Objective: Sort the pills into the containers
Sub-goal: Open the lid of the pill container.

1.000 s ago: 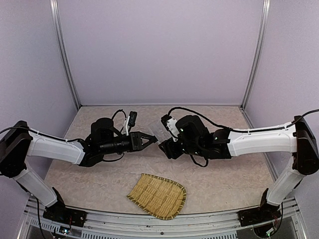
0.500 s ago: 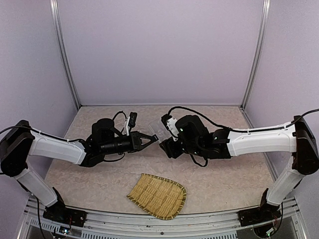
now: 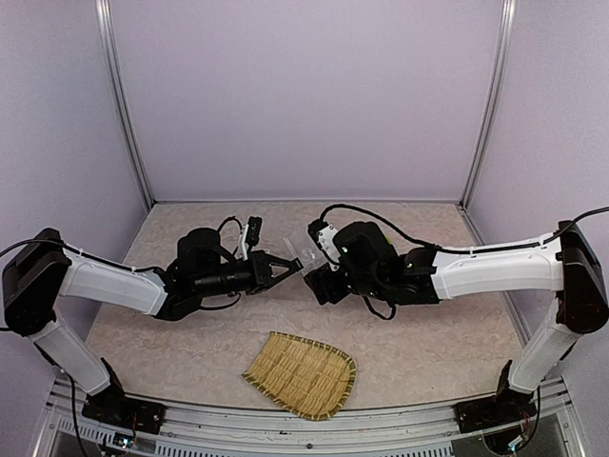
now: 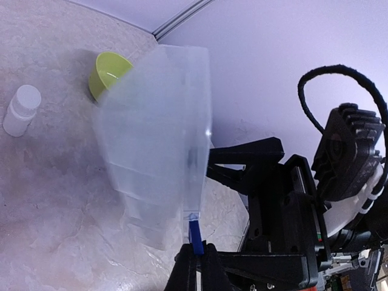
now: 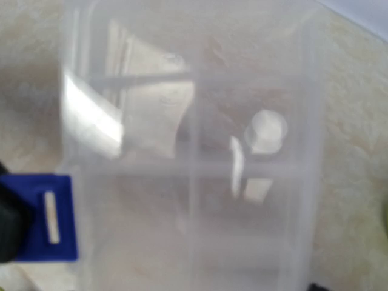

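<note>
Organiser box pinched on edge over mid-table

At the near edge lies a woven bamboo tray on the beige, marbled table. Plain lilac walls close off the back and sides, with metal posts in the far corners.

Above the middle of the table the left gripper is clenched on the box's lower edge and holds it lifted clear of the surface, standing on edge. The box is flat and clear, divided into small compartments, with one dark mark near its edge. The right gripper faces it, just beside it, jaws spread.

The overhead view shows the box only as a faint glint. The left wrist view alone shows a lime-green bowl and a white bottle on the table beyond it. The right wrist view alone shows the dividers face-on, though blurred.
</note>
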